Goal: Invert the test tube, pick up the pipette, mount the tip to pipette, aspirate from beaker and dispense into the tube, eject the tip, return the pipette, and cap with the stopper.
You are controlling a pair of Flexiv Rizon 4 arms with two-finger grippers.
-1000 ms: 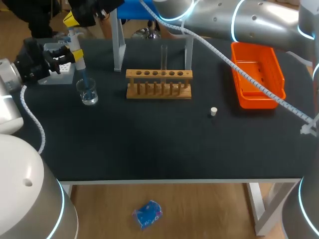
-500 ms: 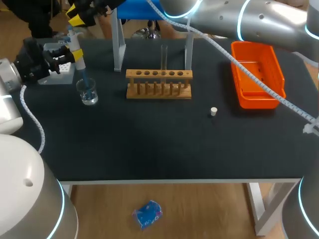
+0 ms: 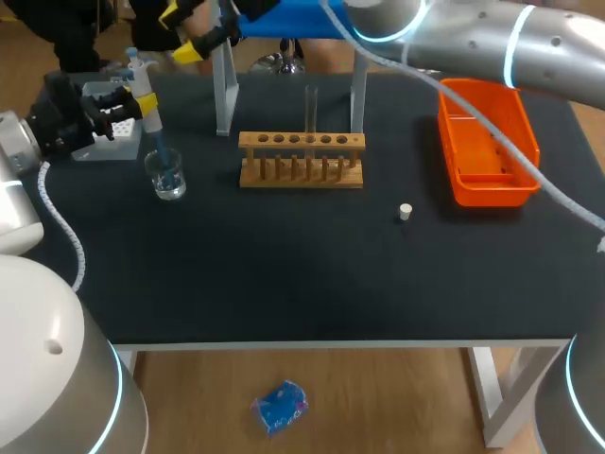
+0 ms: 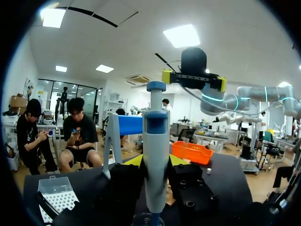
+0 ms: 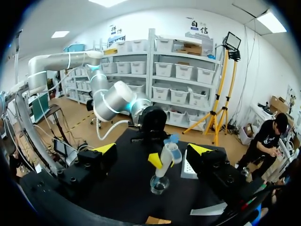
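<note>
Blue-and-white plastic pipette (image 3: 144, 90), tip down in the small clear glass beaker (image 3: 168, 176).
Your left gripper (image 3: 128, 102) clamps its barrel mid-body, the right place for something likely light and slick; your right gripper (image 3: 189, 30) hangs spread above.

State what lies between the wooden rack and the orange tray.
The white stopper: in the head view it lies on that stretch of table between wooden rack and orange tray, slightly nearer the front edge.
</note>
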